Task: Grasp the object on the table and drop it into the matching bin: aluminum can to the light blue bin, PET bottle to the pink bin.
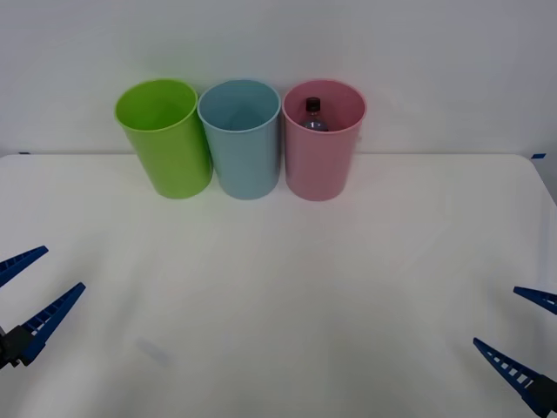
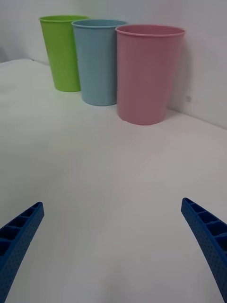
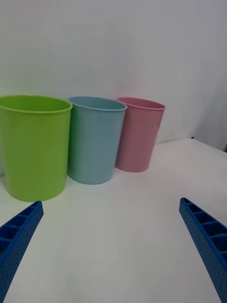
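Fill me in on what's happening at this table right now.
Nothing is being handled. The PET bottle sits inside the pink bin, which stands at the back of the table beside the light blue bin and a lime green bin. The left pincer and right pincer hang open and empty near the table's front corners, so the sorting looks done.
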### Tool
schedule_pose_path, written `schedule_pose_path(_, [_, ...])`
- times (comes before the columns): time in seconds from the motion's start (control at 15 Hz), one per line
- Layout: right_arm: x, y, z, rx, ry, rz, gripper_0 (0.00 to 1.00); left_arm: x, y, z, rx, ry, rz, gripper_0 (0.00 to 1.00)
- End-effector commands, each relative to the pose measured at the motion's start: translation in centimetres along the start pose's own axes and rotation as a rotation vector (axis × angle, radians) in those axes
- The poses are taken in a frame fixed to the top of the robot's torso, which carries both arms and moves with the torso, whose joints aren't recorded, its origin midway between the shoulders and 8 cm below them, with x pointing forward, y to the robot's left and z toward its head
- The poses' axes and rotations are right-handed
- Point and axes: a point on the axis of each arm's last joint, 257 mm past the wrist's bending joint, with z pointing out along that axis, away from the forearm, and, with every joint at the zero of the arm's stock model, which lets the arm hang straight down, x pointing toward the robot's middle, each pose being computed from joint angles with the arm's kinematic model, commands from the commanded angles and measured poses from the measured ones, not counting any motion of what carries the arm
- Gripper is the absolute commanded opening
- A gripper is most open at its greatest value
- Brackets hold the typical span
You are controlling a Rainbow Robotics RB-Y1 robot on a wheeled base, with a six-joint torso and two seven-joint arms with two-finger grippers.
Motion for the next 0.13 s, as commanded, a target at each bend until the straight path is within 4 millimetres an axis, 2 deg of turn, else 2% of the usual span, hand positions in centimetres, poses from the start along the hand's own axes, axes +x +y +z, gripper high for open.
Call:
schedule_pose_path(0.07, [0.18,0.12,-0.05,-0.001,0.004,0.001,1.0,0.0,0.0,0.0,0.0,0.0,0.0,1.0])
schedule_pose_path(0.13, [0.18,0.12,-0.05,-0.001,0.004,0.001,1.0,0.0,0.0,0.0,0.0,0.0,0.0,1.0])
